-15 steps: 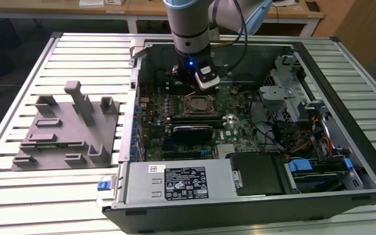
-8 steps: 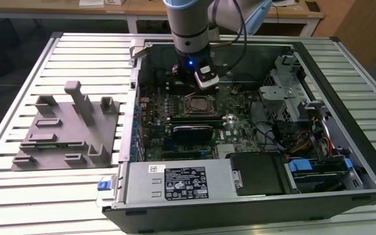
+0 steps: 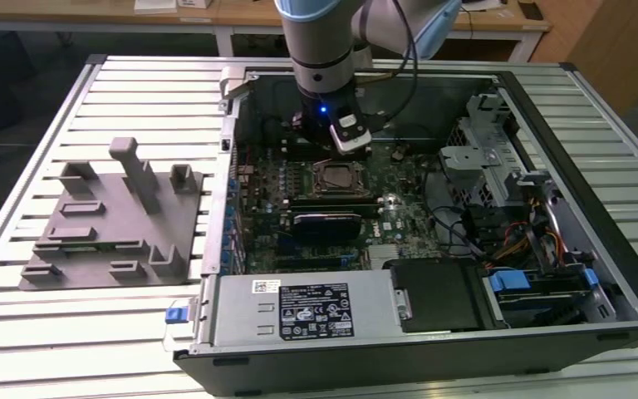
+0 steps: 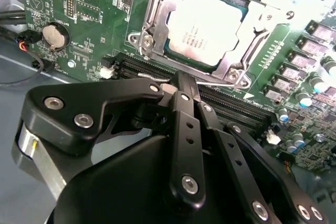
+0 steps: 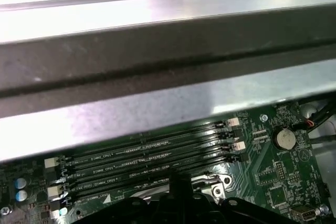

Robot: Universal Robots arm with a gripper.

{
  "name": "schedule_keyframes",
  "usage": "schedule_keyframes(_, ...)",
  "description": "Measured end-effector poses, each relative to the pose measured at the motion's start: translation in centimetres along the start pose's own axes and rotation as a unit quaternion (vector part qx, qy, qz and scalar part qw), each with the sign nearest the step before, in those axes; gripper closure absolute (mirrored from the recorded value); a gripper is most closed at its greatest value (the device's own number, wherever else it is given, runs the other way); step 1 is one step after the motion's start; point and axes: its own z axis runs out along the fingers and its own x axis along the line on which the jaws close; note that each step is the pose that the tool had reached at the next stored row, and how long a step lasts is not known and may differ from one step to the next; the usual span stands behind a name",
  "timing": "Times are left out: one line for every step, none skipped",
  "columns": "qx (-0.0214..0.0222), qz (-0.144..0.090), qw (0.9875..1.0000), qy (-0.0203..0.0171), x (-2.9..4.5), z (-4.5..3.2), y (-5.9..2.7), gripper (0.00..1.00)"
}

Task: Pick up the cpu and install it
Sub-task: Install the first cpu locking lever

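Inside the open computer case (image 3: 541, 249), the cpu (image 4: 206, 29) is seen seated in its socket (image 4: 157, 19), just beyond the empty, pressed-together end effector (image 4: 181, 83).

Exterior view high, overlooking; both wrist views close over motherboard (image 4: 94, 19).

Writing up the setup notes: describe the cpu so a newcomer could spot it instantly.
Look inside the open computer case at the green motherboard. Beyond the black memory slots sits a metal-framed socket, and the cpu lies flat inside it. It is the one pale silvery square there, unlike the round coin cell.
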Motion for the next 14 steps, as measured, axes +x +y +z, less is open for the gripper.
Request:
schedule_keyframes(-0.0002,0.0,1.0,-0.001,0.01,0.1,-0.02,0.89)
schedule_keyframes(-0.0005,0.0,1.0,-0.0021,0.03,0.19,-0.04,0.89)
schedule_keyframes(-0.0007,-0.001,1.0,-0.0032,0.04,0.27,-0.05,0.89)
schedule_keyframes(-0.0008,-0.001,1.0,-0.0037,0.04,0.31,-0.06,0.89)
schedule_keyframes(-0.0007,-0.001,1.0,-0.0038,0.04,0.33,-0.07,0.89)
schedule_keyframes(-0.0005,0.0,1.0,-0.0039,0.02,0.35,-0.06,0.89)
schedule_keyframes(-0.0002,0.001,1.0,-0.0042,0.0,0.37,-0.06,0.89)
schedule_keyframes(0.0003,0.004,1.0,-0.0049,-0.02,0.4,-0.05,0.89)
schedule_keyframes(0.0012,0.009,0.9999,-0.0059,-0.03,0.42,-0.03,0.89)
schedule_keyframes(0.0022,0.014,0.9999,-0.0069,-0.03,0.44,-0.01,0.89)
schedule_keyframes(0.0026,0.016,0.9998,-0.0074,-0.04,0.45,-0.01,0.89)
schedule_keyframes(0.0026,0.016,0.9998,-0.0074,-0.04,0.44,-0.01,0.89)
schedule_keyframes(0.0027,0.016,0.9998,-0.0074,-0.03,0.44,-0.02,0.89)
schedule_keyframes(0.0027,0.016,0.9998,-0.0074,-0.03,0.44,-0.01,0.89)
